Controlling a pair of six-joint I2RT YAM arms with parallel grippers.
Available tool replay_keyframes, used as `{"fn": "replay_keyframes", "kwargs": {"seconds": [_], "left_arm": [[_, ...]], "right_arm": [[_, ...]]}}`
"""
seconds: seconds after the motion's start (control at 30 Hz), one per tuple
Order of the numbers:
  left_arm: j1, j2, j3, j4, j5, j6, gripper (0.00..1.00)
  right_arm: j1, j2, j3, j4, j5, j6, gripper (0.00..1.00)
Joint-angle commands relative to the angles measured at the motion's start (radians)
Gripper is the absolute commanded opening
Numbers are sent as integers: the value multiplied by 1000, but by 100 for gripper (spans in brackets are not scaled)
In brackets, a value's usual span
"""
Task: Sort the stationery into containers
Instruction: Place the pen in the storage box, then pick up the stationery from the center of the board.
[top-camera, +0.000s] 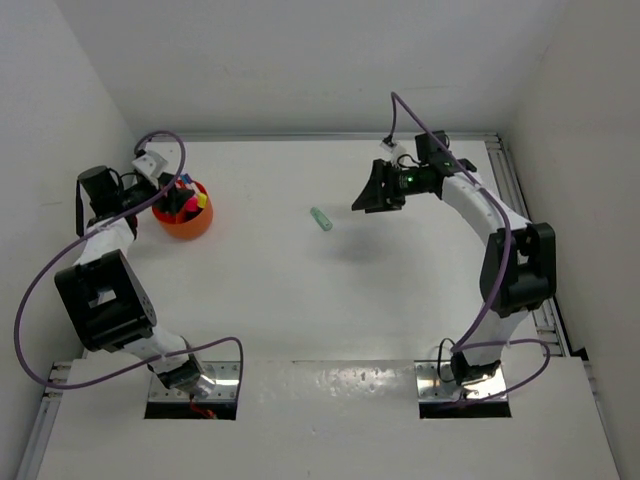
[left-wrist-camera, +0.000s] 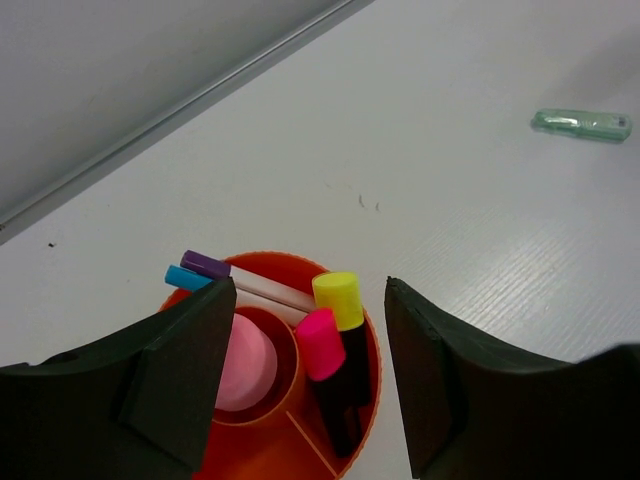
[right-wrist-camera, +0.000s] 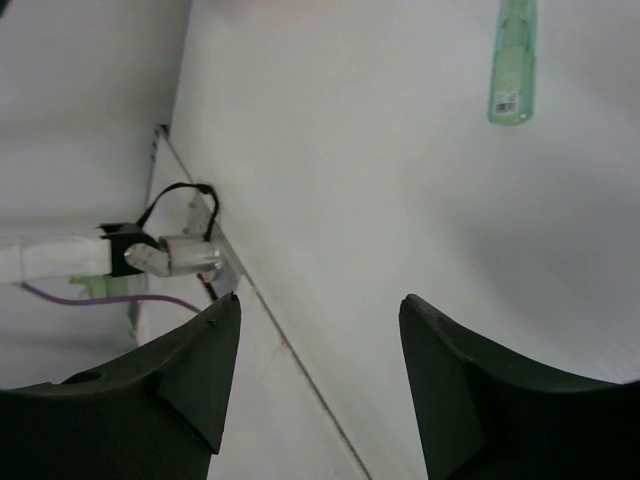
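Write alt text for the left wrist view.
The open left gripper hangs over a round orange plastic bowl holding pink-capped and yellow-capped black highlighters, two thin pens and a chunky pink item. A short pale green marker lies alone on the white table, upper right.

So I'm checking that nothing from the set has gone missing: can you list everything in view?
bowl: one, orange, far left of the table
pink highlighter: one, black with pink cap, in the bowl
yellow highlighter: one, black with yellow cap, in the bowl
purple pen: one, white with purple tip, in the bowl
blue pen: one, blue tip showing, in the bowl
pink chunk: one, pink, in the bowl's round inner compartment
green marker: one, green, lying on the table, apart from the bowl
table: one, white
left fingers: two, black, open and empty, above the bowl
right fingers: two, black, open and empty, above the table
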Motion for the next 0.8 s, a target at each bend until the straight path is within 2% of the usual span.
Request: {"fn": "replay_keyframes", "kwargs": {"seconds": [0.0,0.1,0.13,0.17,0.2,0.23,0.33,0.47,0.77], "left_arm": [[13,-72,55,37,84,-56,67],[-8,-136,79,42,76,-114,64],[-20,-151,98,-3,61,-97,64],[-34,-165,121,-58,47,-68,64],[-64,-181,180,-205,6,-7,65],[-81,-182,213,-274,-17,14,66],[-108,-187,306,-464,-80,23,80],[-106,-213,322,-593,-126,20,100],[-103,-316,219,-626,-292,-87,100]], "right_arm": [[29,21,55,-7,122,-81,63],[95,70,91,-40,320,-188,53],[113,87,110,-61,442,-218,51],[150,133,142,-63,492,-267,49],[181,180,174,-67,569,-297,47],[196,181,195,-73,596,-307,47],[241,285,275,-113,662,-318,49],[296,377,378,-104,795,-310,60],[353,564,545,-86,886,-293,62]]}}
